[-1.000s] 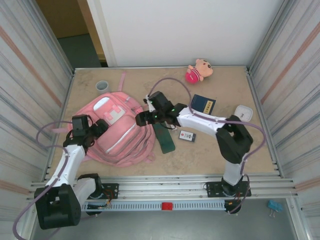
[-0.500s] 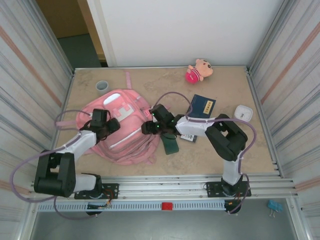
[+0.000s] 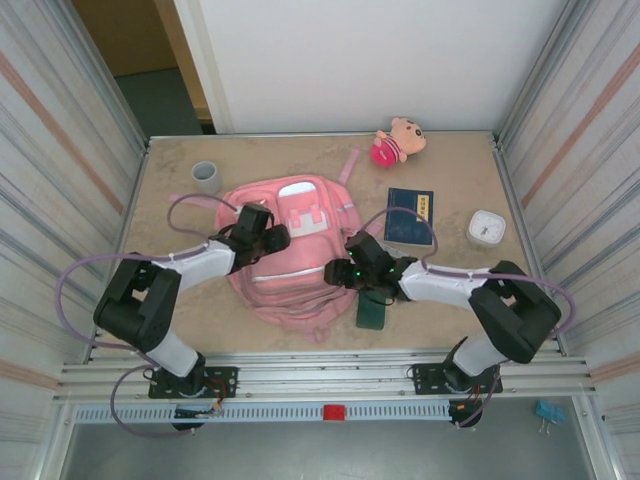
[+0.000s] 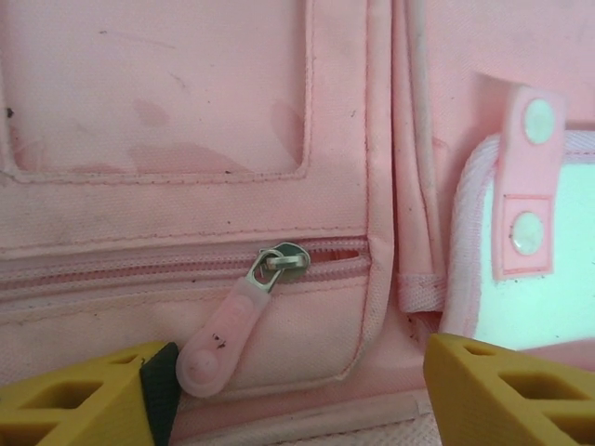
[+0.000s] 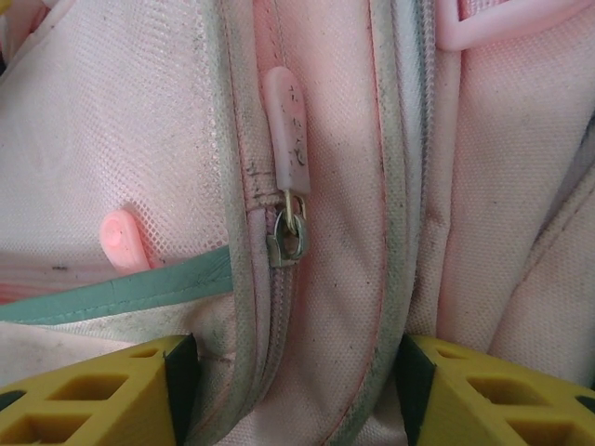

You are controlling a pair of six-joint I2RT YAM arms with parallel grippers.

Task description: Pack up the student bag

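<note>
The student bag (image 3: 300, 262), a pink backpack, lies flat mid-table with its top toward the front edge. My left gripper (image 3: 262, 237) sits on the bag's left side. Its yellow fingers (image 4: 84, 395) stand wide apart, over the front pocket fabric, and a pink zipper pull (image 4: 223, 334) touches the left pad. My right gripper (image 3: 347, 272) is on the bag's right edge. Between the pads of that gripper (image 5: 293, 381) a fold of the bag (image 5: 353, 307) lies loose, with a zipper slider (image 5: 288, 237) just above.
A flat dark green case (image 3: 372, 312) lies by the right arm near the front edge. Behind it are a blue booklet (image 3: 410, 218) and a small white box (image 3: 486, 228). A pink plush doll (image 3: 398, 140) and a grey roll (image 3: 206, 176) sit at the back.
Both grippers closed partway onto the bag and moved right with it. The bag swung round so its top points to the front edge. The green case slid toward the front edge.
</note>
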